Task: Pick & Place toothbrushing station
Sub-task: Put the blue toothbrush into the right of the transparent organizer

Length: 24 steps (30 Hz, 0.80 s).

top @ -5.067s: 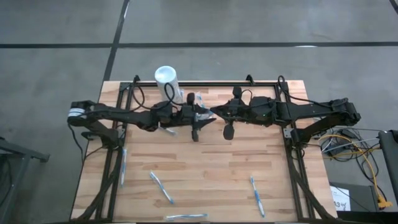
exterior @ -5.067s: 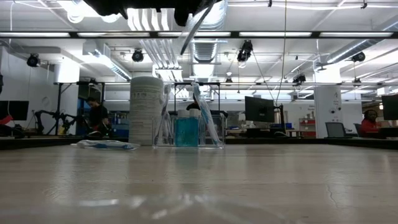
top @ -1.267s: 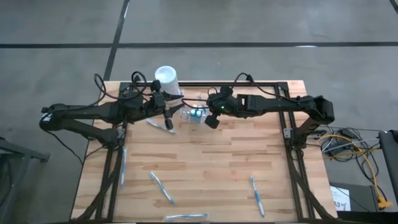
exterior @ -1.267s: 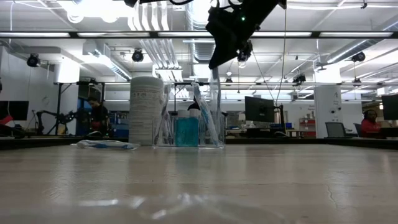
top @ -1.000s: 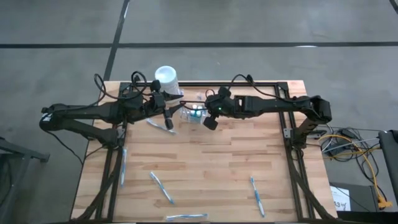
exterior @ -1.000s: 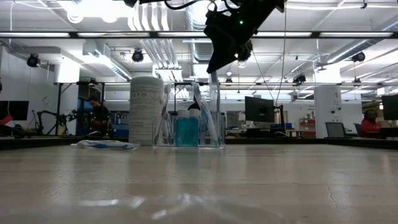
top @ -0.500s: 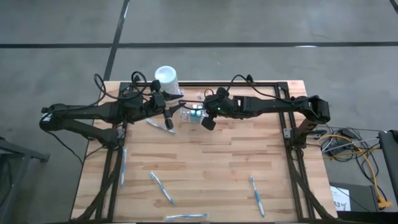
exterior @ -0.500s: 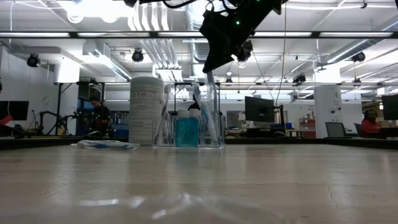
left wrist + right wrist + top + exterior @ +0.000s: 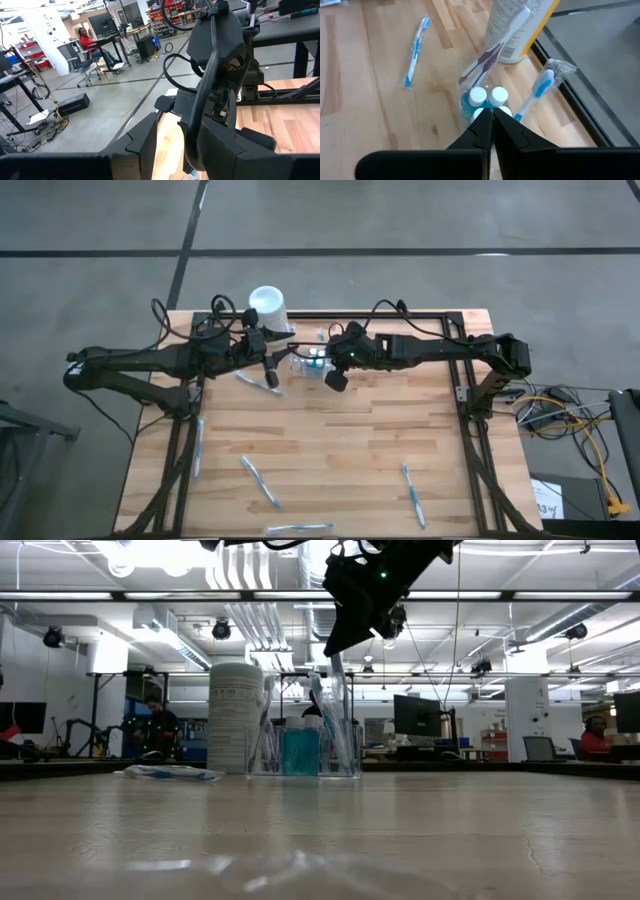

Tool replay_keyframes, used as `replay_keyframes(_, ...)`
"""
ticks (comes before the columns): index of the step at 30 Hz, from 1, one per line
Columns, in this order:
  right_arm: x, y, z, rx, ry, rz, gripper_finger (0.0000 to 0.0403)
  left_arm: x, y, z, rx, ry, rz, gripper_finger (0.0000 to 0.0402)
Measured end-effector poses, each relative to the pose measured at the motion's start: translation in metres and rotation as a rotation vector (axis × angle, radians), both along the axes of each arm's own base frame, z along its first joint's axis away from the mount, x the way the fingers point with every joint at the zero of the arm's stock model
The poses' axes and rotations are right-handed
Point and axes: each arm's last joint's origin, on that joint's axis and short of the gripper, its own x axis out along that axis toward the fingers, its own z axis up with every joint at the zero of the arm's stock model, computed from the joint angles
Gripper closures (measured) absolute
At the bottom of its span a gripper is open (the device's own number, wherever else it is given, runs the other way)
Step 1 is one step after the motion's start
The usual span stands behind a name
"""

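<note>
Toothbrushing station at the back of the desk, my two tools either side of it.

From the left: my left tool (image 9: 270,368) hangs over the desk (image 9: 330,470) just in front of the white cylinder (image 9: 267,305); it is partly open. Next comes the toothbrushing station (image 9: 305,750), a clear holder with small blue bottles, standing just beside the cylinder near the back edge. My right tool (image 9: 491,116) hovers directly over it, fingers pressed together and holding a wrapped toothbrush. I judge the main risk to be coming down shut like this: the tips would strike the bottle caps or the thin clear wall and tip the holder toward the cylinder or off the back edge. A loose toothbrush (image 9: 415,51) lies near and could be dragged along.
</note>
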Motion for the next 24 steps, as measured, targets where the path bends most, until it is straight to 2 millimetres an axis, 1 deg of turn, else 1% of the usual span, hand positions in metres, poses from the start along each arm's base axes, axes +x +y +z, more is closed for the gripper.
replay_keyframes(8, 0.0003, -0.0013, -0.0009, 0.015, -0.002, -0.008, 0.0394, 0.0, 0.0, 0.0, 0.0, 0.0, 0.0, 0.0264)
replay_keyframes(17, -0.0028, -0.0014, -0.0023, 0.024, 0.035, -0.013, 0.0394, 0.0, 0.0, 0.0, 0.0, 0.0, 0.0, 0.0264)
replay_keyframes(24, -0.0033, -0.0018, 0.0031, 0.031, 0.015, -0.022, 0.0394, 0.0003, 0.0, -0.0002, 0.023, 0.011, -0.001, 0.0264)
